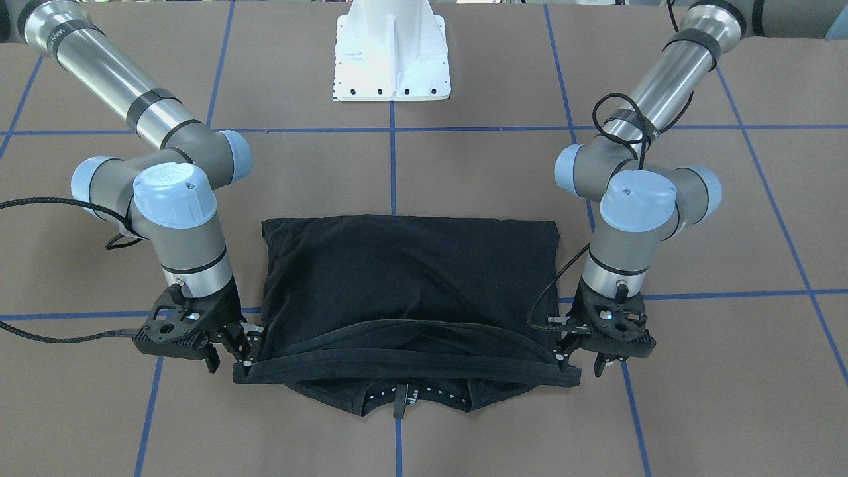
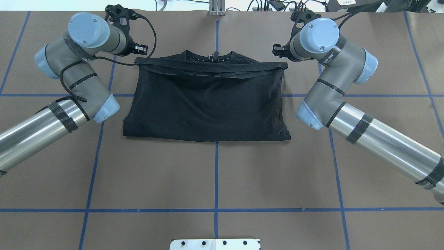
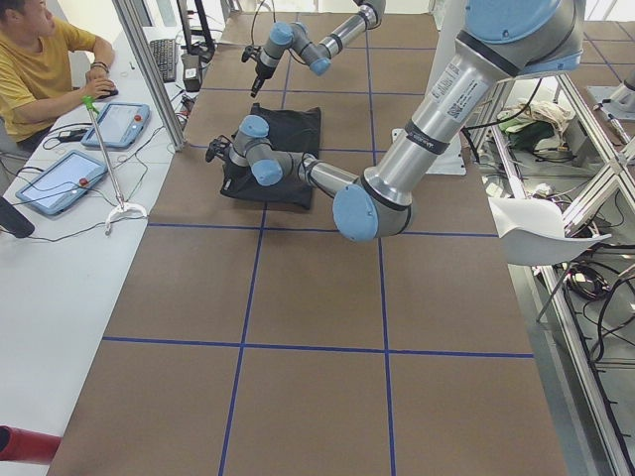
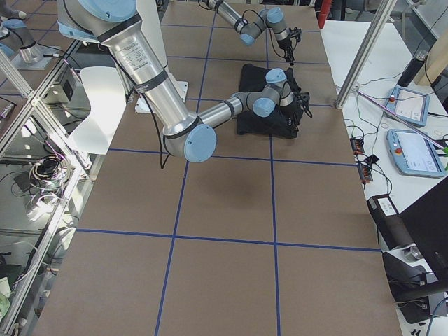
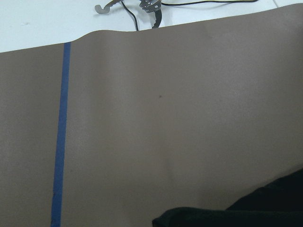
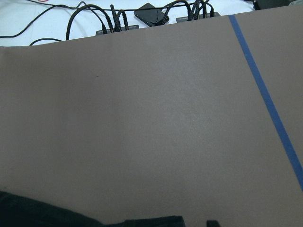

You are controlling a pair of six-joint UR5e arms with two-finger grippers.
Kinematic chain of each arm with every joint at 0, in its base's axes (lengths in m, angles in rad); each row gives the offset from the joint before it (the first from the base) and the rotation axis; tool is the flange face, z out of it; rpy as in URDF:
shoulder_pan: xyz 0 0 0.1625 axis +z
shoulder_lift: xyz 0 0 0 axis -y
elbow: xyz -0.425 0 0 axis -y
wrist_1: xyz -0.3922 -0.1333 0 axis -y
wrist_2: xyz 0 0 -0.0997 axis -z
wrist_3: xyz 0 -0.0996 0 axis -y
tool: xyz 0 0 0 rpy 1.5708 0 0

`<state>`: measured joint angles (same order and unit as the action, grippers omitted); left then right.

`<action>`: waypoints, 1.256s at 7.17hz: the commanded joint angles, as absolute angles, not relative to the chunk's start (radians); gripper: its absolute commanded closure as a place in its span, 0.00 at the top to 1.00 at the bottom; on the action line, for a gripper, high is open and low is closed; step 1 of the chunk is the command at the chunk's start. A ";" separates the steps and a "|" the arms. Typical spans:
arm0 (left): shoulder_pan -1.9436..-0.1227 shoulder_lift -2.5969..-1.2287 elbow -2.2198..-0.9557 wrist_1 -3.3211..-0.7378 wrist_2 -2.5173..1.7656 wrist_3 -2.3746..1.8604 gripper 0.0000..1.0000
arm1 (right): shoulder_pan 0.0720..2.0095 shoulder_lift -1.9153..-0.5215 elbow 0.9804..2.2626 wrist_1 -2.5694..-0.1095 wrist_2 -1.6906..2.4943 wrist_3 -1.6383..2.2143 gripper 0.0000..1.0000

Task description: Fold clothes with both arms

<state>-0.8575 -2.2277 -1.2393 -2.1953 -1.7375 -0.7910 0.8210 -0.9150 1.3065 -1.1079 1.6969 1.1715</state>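
**A:** Seen from across the worktop, where is the T-shirt?

**B:** It lies doubled over, its long axis running left to right. The hem band sits on the near side, just short of the collar.

**A:** And the pincers?

**B:** The left pincer is at the hem's right corner and the right pincer is at its left corner. Each has its jaws apart, with the inner finger just beside the cloth. I judge that neither grips anything.

**A:** Overhead?

**B:** The folded edge lies near the robot. Both pincers are at the far corners, with the shirt between them.

**A:** The side views?

**B:** The shirt is a dark patch between the arms, and the jaws are too small to read.

**A:** The wrist views?

**B:** Each shows only a sliver of black cloth along its bottom edge.

**A:** So what does the next grasp turn on?

**B:** The cloth lies inward from each pincer, towards the centre. Each arm is nearest to its own end of the long axis.
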 commanded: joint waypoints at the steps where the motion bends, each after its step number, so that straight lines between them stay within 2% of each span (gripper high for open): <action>1: -0.862 -2.101 -1.413 -2.197 -1.846 -0.759 1.00 | 0.844 -0.969 1.380 -1.104 1.795 1.121 1.00; 3: -0.827 -1.964 -1.595 -2.203 -1.848 -0.794 1.00 | 0.827 -1.055 1.521 -1.106 1.798 1.109 1.00; 4: -0.765 -1.894 -1.658 -2.204 -1.845 -0.830 1.00 | 0.812 -1.074 1.541 -1.104 1.795 1.111 1.00; 6: -0.659 -1.763 -1.667 -2.393 -1.836 -0.909 1.00 | 0.798 -1.077 1.545 -1.103 1.789 1.123 1.00; 8: -0.589 -1.753 -1.658 -2.428 -1.800 -0.968 1.00 | 0.796 -1.081 1.557 -1.103 1.787 1.124 1.00; 9: -0.581 -1.753 -1.660 -2.430 -1.789 -0.974 0.96 | 0.796 -1.083 1.555 -1.103 1.786 1.124 1.00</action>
